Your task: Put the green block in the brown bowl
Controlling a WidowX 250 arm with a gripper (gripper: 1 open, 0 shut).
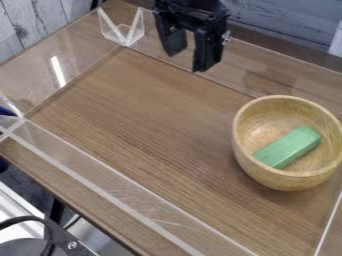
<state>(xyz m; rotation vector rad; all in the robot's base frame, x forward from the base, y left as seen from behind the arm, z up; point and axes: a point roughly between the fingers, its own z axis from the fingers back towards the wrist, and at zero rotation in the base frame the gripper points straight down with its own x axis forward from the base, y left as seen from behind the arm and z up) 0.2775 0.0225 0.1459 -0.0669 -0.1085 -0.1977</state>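
One gripper (190,53) here, up at twelve o'clock, jaws spread, its upper part cut off by the frame! One green block (287,147) lies inside the one brown bowl (285,141) at three o'clock, its underside hidden.

Brown bowl (249,158) on wooden table (140,110)

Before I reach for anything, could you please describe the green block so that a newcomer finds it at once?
On the wooden table, look to the right side of the picture for the round light-brown bowl. Inside it, lying at a slant, is the green block. It is a smooth elongated bar, and its bright green sets it apart from the brown wood around it.
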